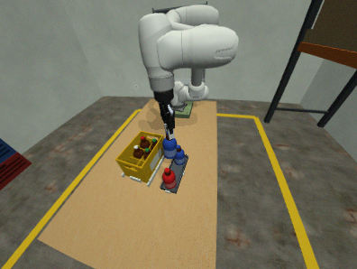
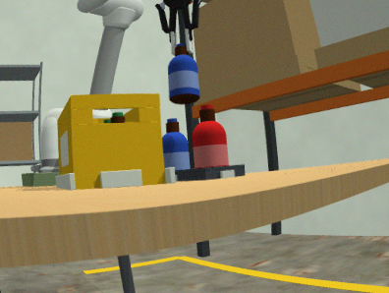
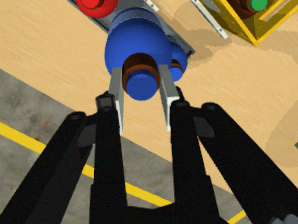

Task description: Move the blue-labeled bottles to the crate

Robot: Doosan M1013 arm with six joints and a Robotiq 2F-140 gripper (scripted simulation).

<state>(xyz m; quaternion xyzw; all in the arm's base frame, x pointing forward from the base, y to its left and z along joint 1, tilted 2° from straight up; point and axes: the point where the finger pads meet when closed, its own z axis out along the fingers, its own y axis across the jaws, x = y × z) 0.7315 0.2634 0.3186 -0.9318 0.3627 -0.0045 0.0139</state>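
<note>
My gripper (image 1: pixel 169 134) (image 2: pixel 182 48) (image 3: pixel 140 79) is shut on the neck of a blue-labeled bottle (image 1: pixel 169 148) (image 2: pixel 183 79) (image 3: pixel 135 42), which hangs nearly upright in the air above the tray's height. Another blue bottle (image 1: pixel 180 157) (image 2: pixel 175 146) (image 3: pixel 179 56) stands on the dark tray (image 1: pixel 182 171) (image 2: pixel 237 170). A red bottle (image 1: pixel 169 180) (image 2: pixel 210 138) (image 3: pixel 97 4) stands near the tray's front end. The yellow crate (image 1: pixel 135 171) (image 2: pixel 113 152) (image 3: pixel 256 41) stands beside the tray and holds several brown bottles with red, white and green caps. Its cell floors are hidden.
Pale brackets (image 1: pixel 155 176) (image 2: pixel 121 178) sit at the crate's foot on the wooden table (image 1: pixel 135 217) (image 2: pixel 147 199). An orange and dark rack (image 1: pixel 326 54) (image 2: pixel 295 88) with boxes stands beyond the table. The arm's base is at the far end.
</note>
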